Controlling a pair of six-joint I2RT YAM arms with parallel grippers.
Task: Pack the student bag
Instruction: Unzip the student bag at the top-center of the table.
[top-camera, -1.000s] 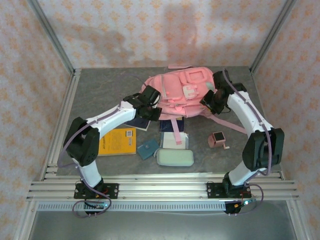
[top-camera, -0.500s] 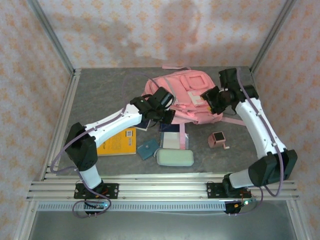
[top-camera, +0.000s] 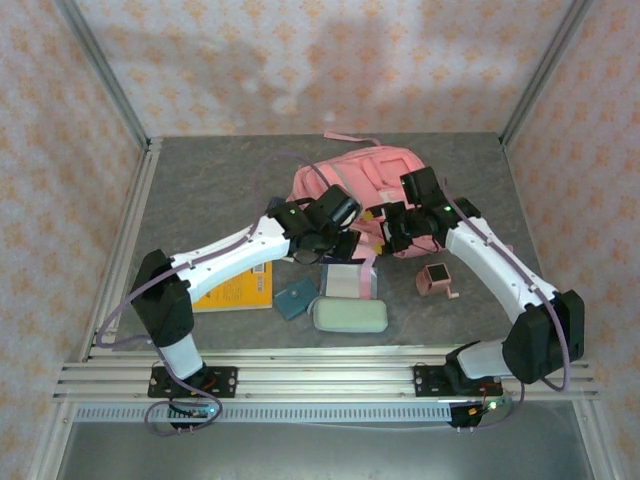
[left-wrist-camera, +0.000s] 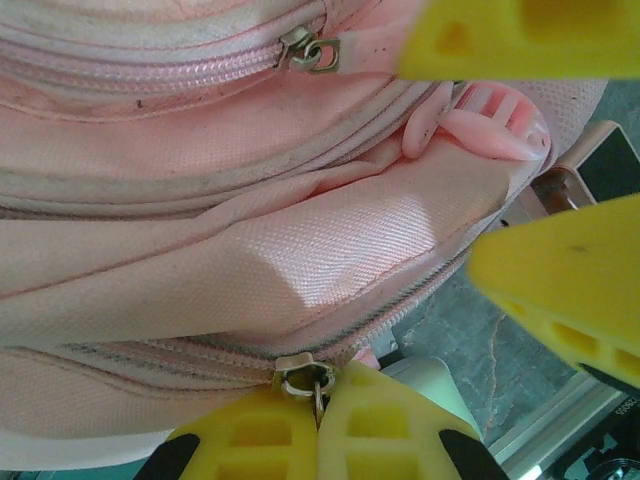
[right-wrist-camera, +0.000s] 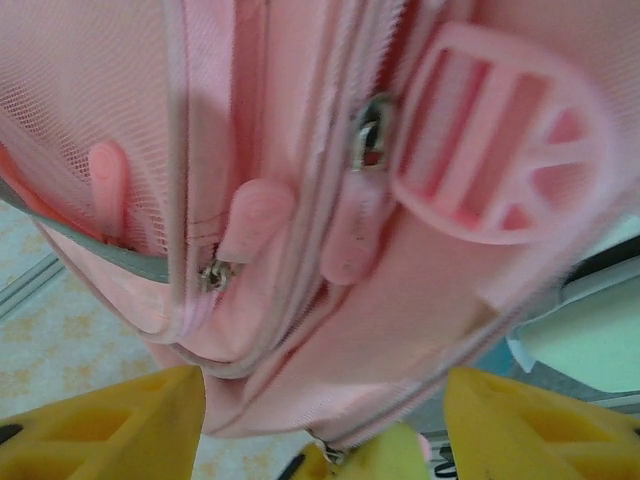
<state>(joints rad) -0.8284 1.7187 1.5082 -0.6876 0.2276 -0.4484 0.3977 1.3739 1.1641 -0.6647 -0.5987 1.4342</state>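
The student bag (top-camera: 372, 172), pink and soft, lies bunched at the back middle of the table. My left gripper (top-camera: 356, 224) is at its front edge, shut on a metal zip pull (left-wrist-camera: 303, 376) of a lower zip on the bag (left-wrist-camera: 250, 250). My right gripper (top-camera: 383, 227) faces it from the right, its yellow fingers (right-wrist-camera: 110, 430) spread wide on either side of the bag's lower corner (right-wrist-camera: 330, 330), open. The right gripper's fingers (left-wrist-camera: 570, 290) also show beside the fabric in the left wrist view.
In front of the bag lie a yellow book (top-camera: 238, 285), a teal wallet (top-camera: 295, 298), a mint pencil case (top-camera: 350, 316), a pale notebook (top-camera: 343, 279) and a small pink box (top-camera: 436, 279). Metal rails run along the table's left and near edges.
Both grippers have come nearer and toward the middle, and the bag has been drawn forward and bunched up. The right gripper swung left to the bag's front and its fingers spread wider.
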